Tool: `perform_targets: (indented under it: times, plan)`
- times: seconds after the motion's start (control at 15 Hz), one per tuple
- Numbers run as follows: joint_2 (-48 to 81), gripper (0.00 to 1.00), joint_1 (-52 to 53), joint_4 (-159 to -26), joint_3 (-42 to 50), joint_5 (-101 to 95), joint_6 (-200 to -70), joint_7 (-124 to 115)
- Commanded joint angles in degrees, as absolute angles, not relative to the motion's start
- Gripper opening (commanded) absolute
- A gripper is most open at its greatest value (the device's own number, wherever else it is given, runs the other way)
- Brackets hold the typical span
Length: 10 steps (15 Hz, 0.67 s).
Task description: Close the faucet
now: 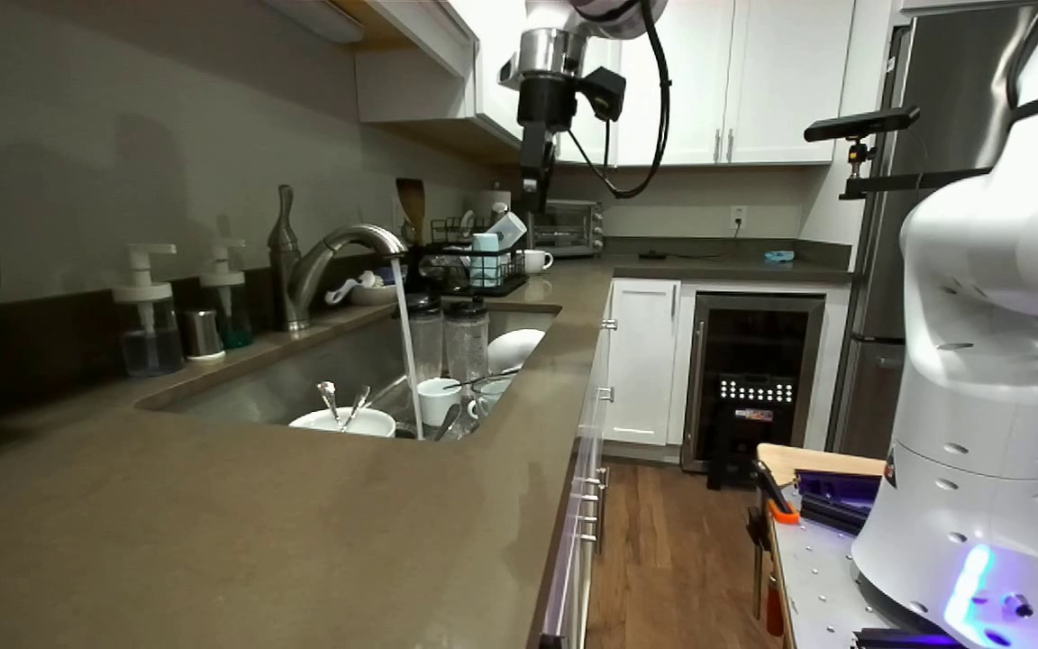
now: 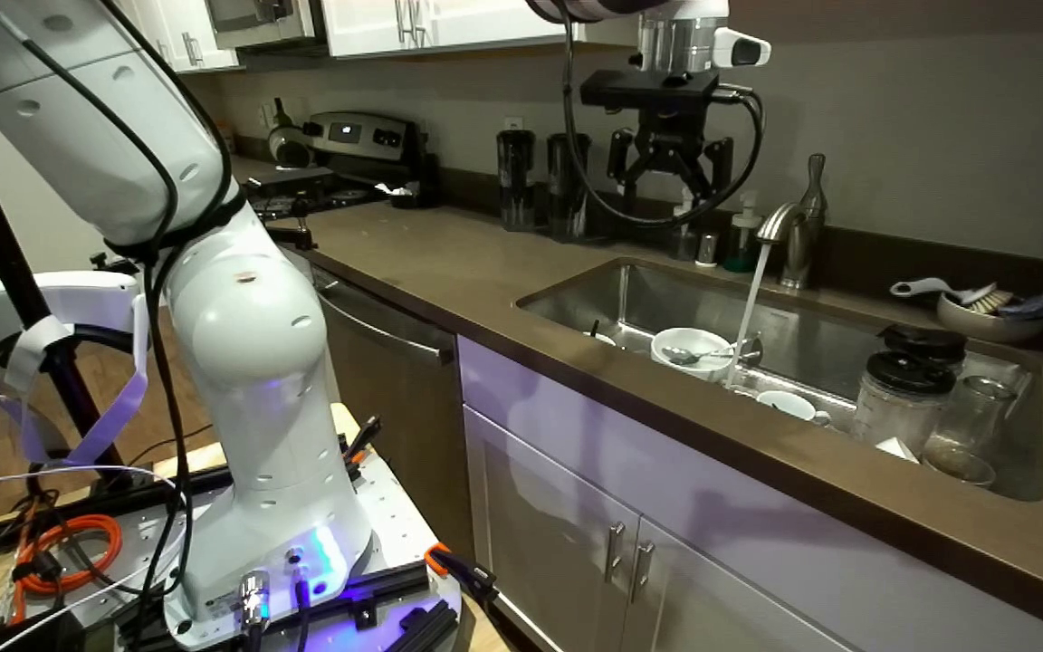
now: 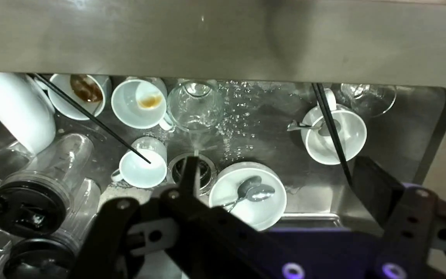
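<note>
Brown flat countertop [image 1: 303, 532]: below and wallward of my empty, wide-spread black gripper [image 2: 674, 187] stands the arched, brushed-grey metal faucet [image 1: 310, 272]. Its tapered grey lever [image 1: 284, 219] is probably rigid, slick; I'd grip high.

Robot arm [image 2: 245, 317], white; gripper [image 2: 674, 192], black.
In an exterior view, left of frame: smooth, rounded casing [image 2: 277, 435] with oval recesses [image 2: 302, 321]; black strap [image 2: 223, 215] fitted around it; blue light strip [image 2: 330, 552] on the base [image 2: 214, 552], lower left. Upper right: silver metal collar [image 2: 677, 47], cylindrical; gripper angular. In an exterior view, top, right of centre: looped black cable [image 1: 663, 104]. Wrist view, lower part: round metallic screw heads [image 3: 123, 204] set in dark finger links [image 3: 409, 224].
</note>
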State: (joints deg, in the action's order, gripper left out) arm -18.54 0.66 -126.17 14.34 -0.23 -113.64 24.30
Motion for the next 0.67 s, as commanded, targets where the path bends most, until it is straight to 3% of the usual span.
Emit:
perform_targets:
  times: [0.0,0.6]
  plan:
    - [-18.5,1.0,-0.5,-128.0,14.0,2.8,-119.1,27.5]
    - [-19.0,1.0,-0.3,-135.5,13.5,3.4,-138.8,26.4]
